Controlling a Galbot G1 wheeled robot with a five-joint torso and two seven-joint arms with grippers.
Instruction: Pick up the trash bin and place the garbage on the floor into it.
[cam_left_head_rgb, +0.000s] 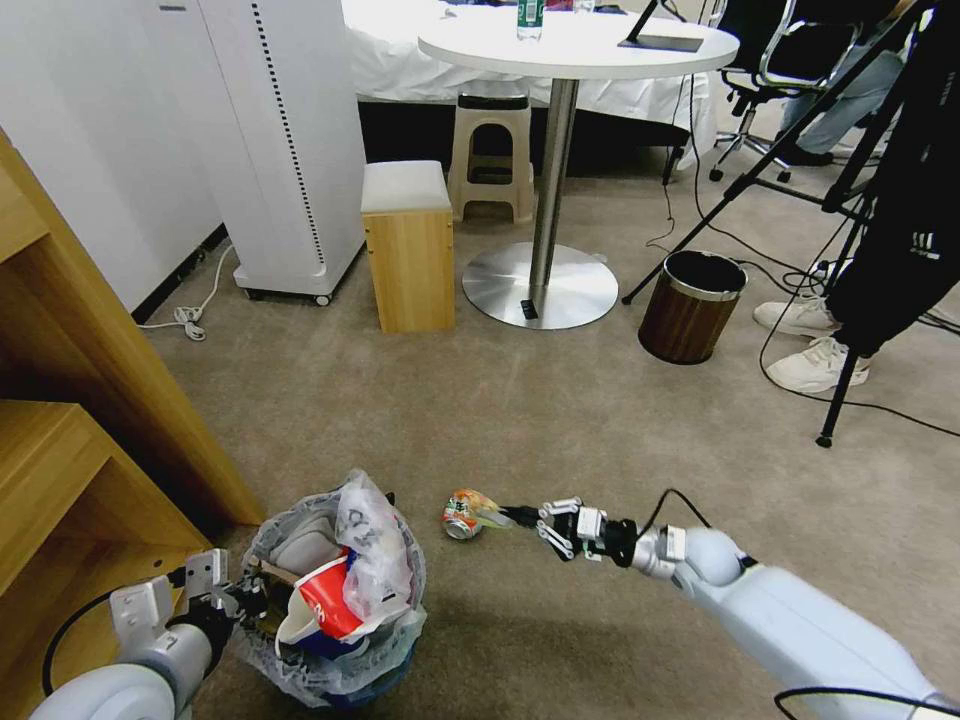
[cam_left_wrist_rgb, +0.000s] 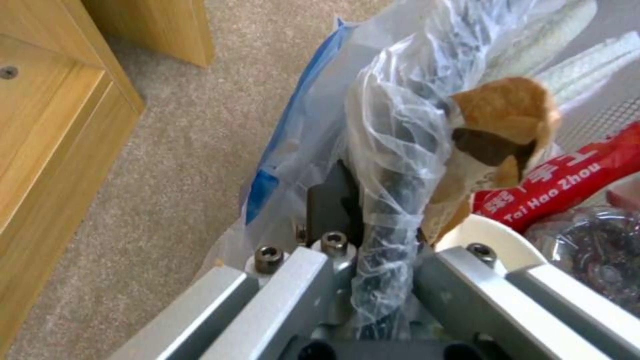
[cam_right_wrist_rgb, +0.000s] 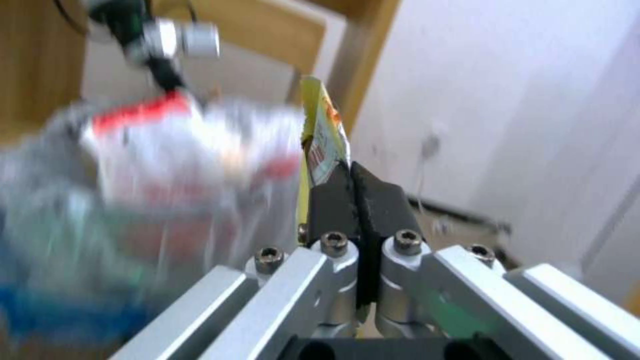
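The trash bin (cam_left_head_rgb: 268, 658), blue under a crinkly whitish bag, is at the lower left of the head view. It holds white slippers (cam_left_head_rgb: 305, 545), a red-white paper cup (cam_left_head_rgb: 325, 605) and clear plastic wrap (cam_left_head_rgb: 375, 545). My left gripper (cam_left_head_rgb: 245, 598) is shut on the bin's near-left rim; the left wrist view shows that gripper (cam_left_wrist_rgb: 373, 200) pinching the bag-covered rim (cam_left_wrist_rgb: 393, 165). Just right of the bin, my right gripper (cam_left_head_rgb: 515, 517) is shut on a crumpled yellow wrapper (cam_left_head_rgb: 466, 513) low over the beige carpet floor (cam_left_head_rgb: 560, 420). In the right wrist view the right gripper (cam_right_wrist_rgb: 353, 175) clamps the wrapper's edge (cam_right_wrist_rgb: 320, 135).
A wooden shelf unit (cam_left_head_rgb: 90, 430) stands close on the left of the bin. Farther off are a wooden box stool (cam_left_head_rgb: 408, 245), a round table's metal base (cam_left_head_rgb: 540, 285), a brown wood-look bin (cam_left_head_rgb: 692, 305), tripod legs (cam_left_head_rgb: 850, 300) with cables, and a person's white shoes (cam_left_head_rgb: 815, 365).
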